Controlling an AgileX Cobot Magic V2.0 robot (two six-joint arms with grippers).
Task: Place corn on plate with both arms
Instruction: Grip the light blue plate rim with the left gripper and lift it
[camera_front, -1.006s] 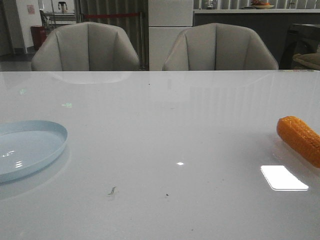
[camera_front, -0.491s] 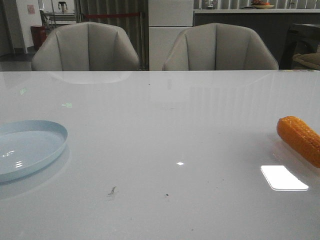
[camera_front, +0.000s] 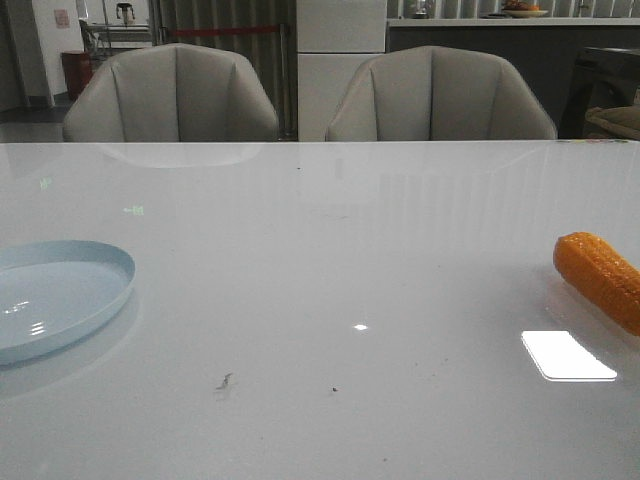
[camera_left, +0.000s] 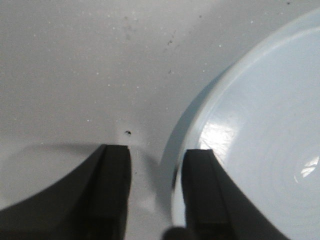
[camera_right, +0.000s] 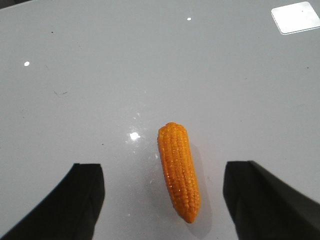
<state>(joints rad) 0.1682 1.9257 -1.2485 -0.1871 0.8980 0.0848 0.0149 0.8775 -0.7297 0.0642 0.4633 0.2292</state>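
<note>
The corn (camera_front: 600, 278) lies on the white table at the far right edge of the front view. In the right wrist view the corn (camera_right: 179, 170) lies lengthwise between the two wide-apart fingers of my right gripper (camera_right: 165, 167), which is open and touches nothing. The pale blue plate (camera_front: 60, 295) sits at the table's left edge. In the left wrist view my left gripper (camera_left: 156, 150) straddles the plate's rim (camera_left: 187, 120): one finger (camera_left: 116, 180) is over the table, the other over the plate's inside. The jaws stand apart. Neither gripper shows in the front view.
The glossy white table (camera_front: 340, 260) carries bright light reflections and a few small specks. Two grey chairs (camera_front: 170, 95) stand behind its far edge.
</note>
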